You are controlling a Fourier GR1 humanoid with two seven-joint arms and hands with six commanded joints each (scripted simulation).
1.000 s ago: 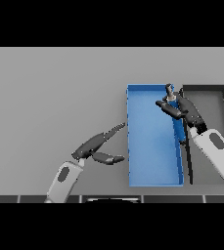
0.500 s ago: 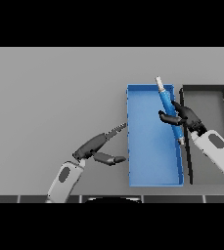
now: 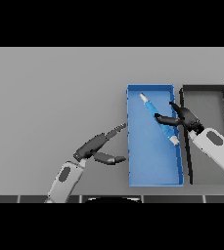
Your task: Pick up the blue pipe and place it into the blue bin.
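Presently, items in view:
Bin (image 3: 152, 166): blue, right of centre on the table (image 3: 50, 93).
Pipe (image 3: 158, 118): blue, pale at both ends, lying aslant inside the bin's far half, toward its right wall.
Right hand (image 3: 182, 117): at the bin's right wall, fingers spread, one fingertip touching or just beside the pipe; no grip apparent.
Left hand (image 3: 96, 146): idle, just left of the bin, fingers straight.
Tray (image 3: 206, 97): dark, right of the bin.
Progress: pipe appears delivered; only clearing the right hand seems left.
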